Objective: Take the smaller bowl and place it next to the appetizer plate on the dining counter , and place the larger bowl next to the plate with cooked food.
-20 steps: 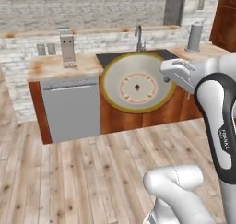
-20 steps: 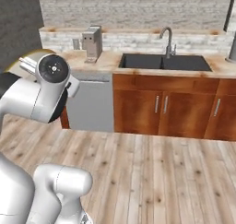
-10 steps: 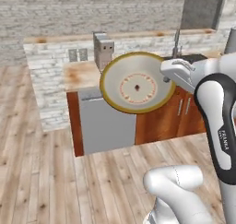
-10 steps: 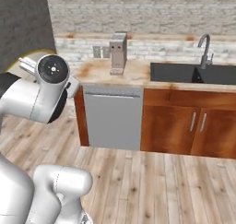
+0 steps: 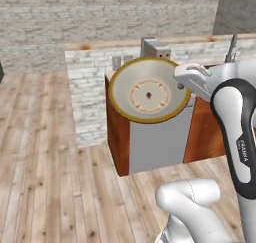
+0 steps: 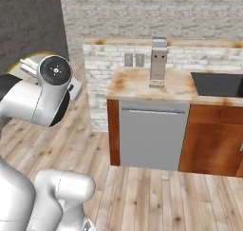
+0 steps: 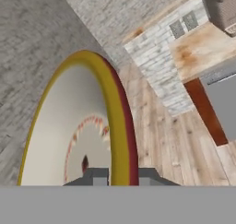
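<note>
The larger bowl (image 5: 147, 89) is cream with an olive-gold rim and a reddish ring inside. My gripper (image 5: 182, 84) is shut on its rim and holds it on edge in the air, its inside facing the left base camera. In the hand view the bowl (image 7: 69, 131) rises from between the fingertips of the gripper (image 7: 120, 177). A strip of its rim (image 6: 33, 58) peeks out behind the arm in the right base view. The dining counter (image 5: 100, 44) (image 6: 137, 41) runs along the top of the brick half-wall behind the worktop. The smaller bowl and the appetizer plate are out of view.
A marbled worktop (image 6: 137, 82) ends at a wood side panel (image 5: 117, 137), with a grey dishwasher front (image 6: 152, 137) below. A grey appliance (image 6: 159, 61) stands on it; the dark sink (image 6: 218, 82) lies to the right. Open wooden floor (image 5: 45, 162) spreads left of the counters.
The whole scene has slid right in both base views, so the base has moved left along the counters. The gripper still holds the larger bowl in the same pose.
</note>
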